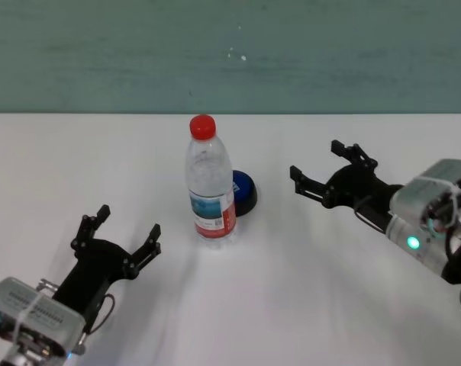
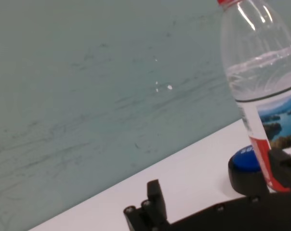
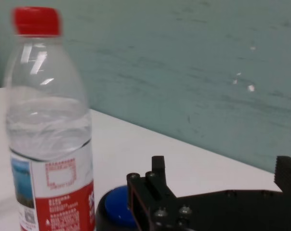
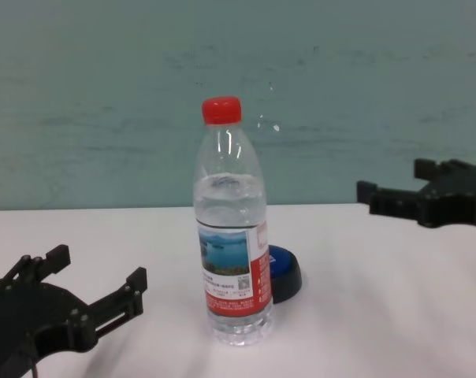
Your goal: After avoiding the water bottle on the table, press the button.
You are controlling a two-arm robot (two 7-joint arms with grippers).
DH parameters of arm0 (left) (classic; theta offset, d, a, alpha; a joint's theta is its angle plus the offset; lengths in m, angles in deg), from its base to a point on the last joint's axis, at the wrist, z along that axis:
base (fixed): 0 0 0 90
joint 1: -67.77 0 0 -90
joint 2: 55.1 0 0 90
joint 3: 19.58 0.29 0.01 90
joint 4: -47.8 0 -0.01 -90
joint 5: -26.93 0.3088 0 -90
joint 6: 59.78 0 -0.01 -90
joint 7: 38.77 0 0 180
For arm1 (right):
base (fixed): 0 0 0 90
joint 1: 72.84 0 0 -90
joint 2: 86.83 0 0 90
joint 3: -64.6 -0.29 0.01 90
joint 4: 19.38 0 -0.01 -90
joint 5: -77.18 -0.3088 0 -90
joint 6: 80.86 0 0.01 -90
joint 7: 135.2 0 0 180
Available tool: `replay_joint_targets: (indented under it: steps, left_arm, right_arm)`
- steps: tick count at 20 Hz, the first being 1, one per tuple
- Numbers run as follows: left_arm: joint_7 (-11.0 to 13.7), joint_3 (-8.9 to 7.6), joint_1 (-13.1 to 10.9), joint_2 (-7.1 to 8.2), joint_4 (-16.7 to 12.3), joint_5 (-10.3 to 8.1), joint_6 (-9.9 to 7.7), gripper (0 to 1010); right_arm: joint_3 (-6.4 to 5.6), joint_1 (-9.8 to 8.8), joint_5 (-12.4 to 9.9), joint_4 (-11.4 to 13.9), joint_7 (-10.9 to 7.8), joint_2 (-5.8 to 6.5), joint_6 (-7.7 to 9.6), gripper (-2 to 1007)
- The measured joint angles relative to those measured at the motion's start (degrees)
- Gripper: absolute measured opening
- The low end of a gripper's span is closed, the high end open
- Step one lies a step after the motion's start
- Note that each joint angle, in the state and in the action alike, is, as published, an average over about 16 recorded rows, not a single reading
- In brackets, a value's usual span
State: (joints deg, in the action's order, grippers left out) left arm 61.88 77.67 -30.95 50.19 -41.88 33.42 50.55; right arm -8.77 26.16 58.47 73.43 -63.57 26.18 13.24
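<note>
The water bottle (image 1: 211, 183) stands upright mid-table, clear with a red cap and a blue and red label. Just behind it to the right lies the button (image 1: 246, 192), a blue dome on a black base, partly hidden by the bottle. My right gripper (image 1: 316, 160) hovers open to the right of the button, a short gap away, fingers pointing toward it. Its wrist view shows the bottle (image 3: 49, 125) and the button (image 3: 117, 211) ahead. My left gripper (image 1: 127, 223) rests open near the front left, apart from the bottle. The chest view shows the bottle (image 4: 232, 260) in front of the button (image 4: 285, 279).
The white table (image 1: 307, 305) stretches wide on both sides, and a teal wall (image 1: 230, 53) runs along its far edge. Nothing else stands on it.
</note>
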Motion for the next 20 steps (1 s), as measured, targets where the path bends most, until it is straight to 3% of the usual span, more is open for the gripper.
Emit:
replay_joint_targets:
  steps: [6,11,20]
  left_arm:
    - [0.00,0.00,0.00,0.00,0.00,0.00,0.00,1000]
    - [0.00,0.00,0.00,0.00,0.00,0.00,0.00,1000]
    - [0.00,0.00,0.00,0.00,0.00,0.00,0.00,1000]
  right_arm:
    - [-2.48,-5.49,0.63,4.26,3.36,-1.00,-1.10,1004]
    - [-4.27,-8.94,1.37,5.89,5.38,-2.54,-2.24,1004]
    - [-6.07,-11.65,2.64,6.51,5.82,-4.45,-3.55,1004]
